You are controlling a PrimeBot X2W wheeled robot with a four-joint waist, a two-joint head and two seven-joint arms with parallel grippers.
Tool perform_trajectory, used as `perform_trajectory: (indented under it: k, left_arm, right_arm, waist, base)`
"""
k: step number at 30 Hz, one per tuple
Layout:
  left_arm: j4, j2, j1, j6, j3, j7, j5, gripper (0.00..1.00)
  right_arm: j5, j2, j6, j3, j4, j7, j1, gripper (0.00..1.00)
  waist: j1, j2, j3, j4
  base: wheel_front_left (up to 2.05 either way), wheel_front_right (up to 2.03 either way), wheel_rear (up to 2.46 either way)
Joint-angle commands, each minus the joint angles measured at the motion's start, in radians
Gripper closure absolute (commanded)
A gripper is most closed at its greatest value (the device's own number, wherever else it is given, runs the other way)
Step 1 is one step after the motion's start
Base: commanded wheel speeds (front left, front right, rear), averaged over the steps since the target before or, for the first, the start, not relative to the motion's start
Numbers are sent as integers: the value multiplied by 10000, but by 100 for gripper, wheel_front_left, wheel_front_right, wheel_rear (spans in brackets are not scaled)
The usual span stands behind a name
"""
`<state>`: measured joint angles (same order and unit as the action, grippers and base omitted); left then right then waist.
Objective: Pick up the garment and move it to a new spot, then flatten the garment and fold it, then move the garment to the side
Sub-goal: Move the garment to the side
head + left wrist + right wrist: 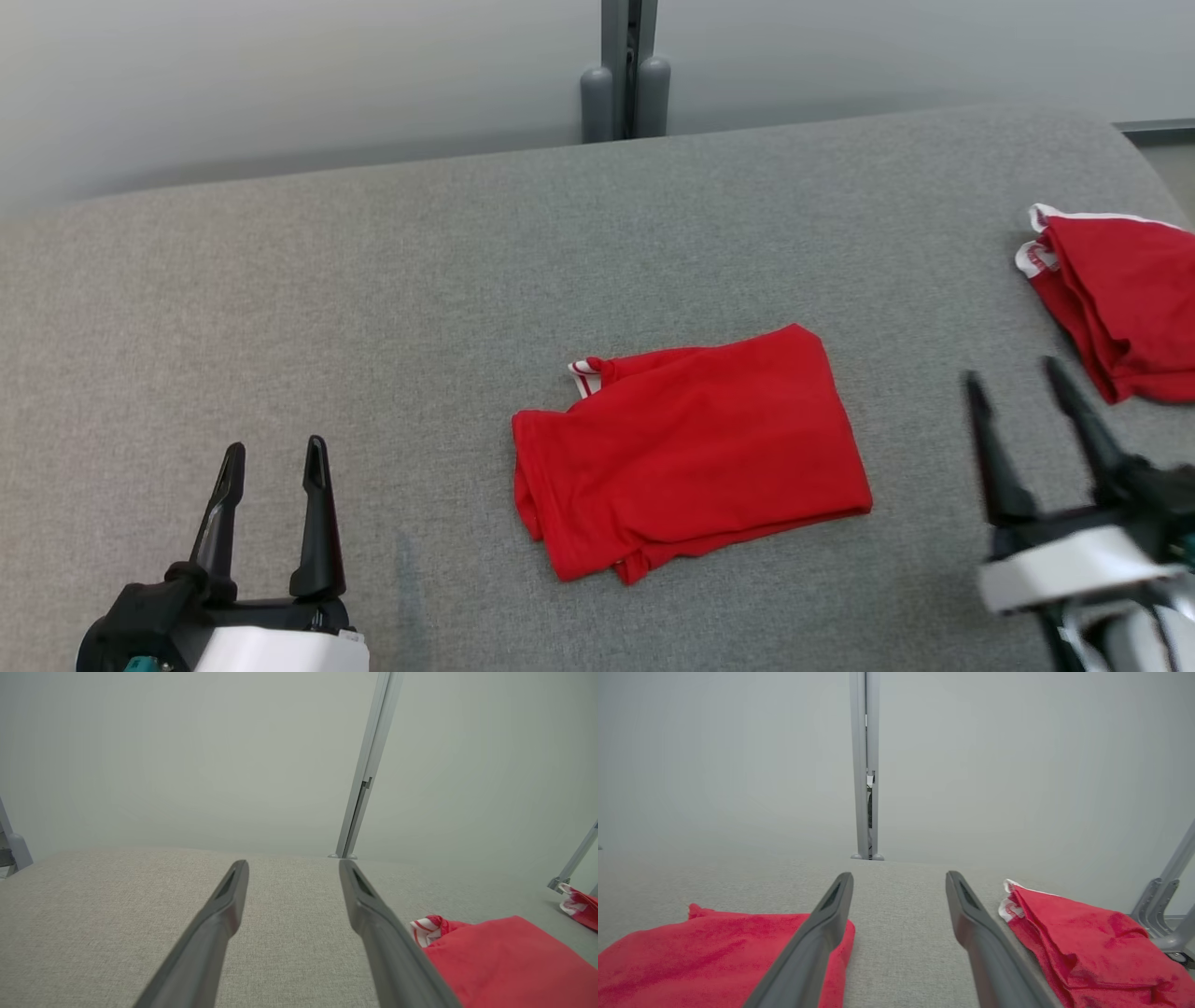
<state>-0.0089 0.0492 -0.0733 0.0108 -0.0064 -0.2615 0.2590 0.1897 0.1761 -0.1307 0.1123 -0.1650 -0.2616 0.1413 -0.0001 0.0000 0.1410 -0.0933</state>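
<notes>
— Where's the garment?

— The folded red garment lies flat in the middle of the tabletop, a little toward the near edge. It's a rough rectangle with layered edges along its left and near sides.

— Any label or writing on it?

— A bit of white trim with red stripes pokes out at its far left corner. I can't make out any lettering there.

— And your hands?

— My left gripper sits near the tabletop's near left corner, well apart from the garment, fingers spread with bare grey cloth between them. My right gripper is near the right edge, jaws wide as well and holding nothing. From my right wrist, the folded garment's right edge lies just beside my left finger.

— What's that at the far right?

— A second red garment, more loosely folded, at the right edge of the tabletop, with white edging at its far left corner. There's a red mark on the white patch, too small to read
</notes>
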Motion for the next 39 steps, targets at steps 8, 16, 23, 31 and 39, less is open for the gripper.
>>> perform_trajectory:
  k: [8,16,23,31,39]
  left_arm:
    - [183,35,-616,132,125,-48,-412,0]
    - [630,35,-1209,118,273,-48,-628,0]
    - [627,34,-1281,89,267,-48,-638,0]
    - [646,35,-1021,75,147,-48,-599,0]
    - [635,35,-851,75,60,-48,-576,0]
  right_arm:
    - [-438,-45,-1,-2323,272,-40,-1762,0]
    - [-348,-166,-1,-1835,87,-41,-2282,0]
    - [-263,-148,-1,-1042,50,-41,-2080,0]
    - [-237,-154,-1,-752,98,-42,-1778,0]
    - [-204,-156,-1,-690,143,-42,-1633,0]
  waist:
    - [1,0,-742,-108]
    - [1,0,-1250,255]
    - [1,0,-1355,707]
    - [1,0,-1286,947]
    - [1,0,-1221,933]
  base:
    - [0,0,0]
    - [0,0,0]
    - [0,0,0]
    - [0,0,0]
    - [0,0,0]
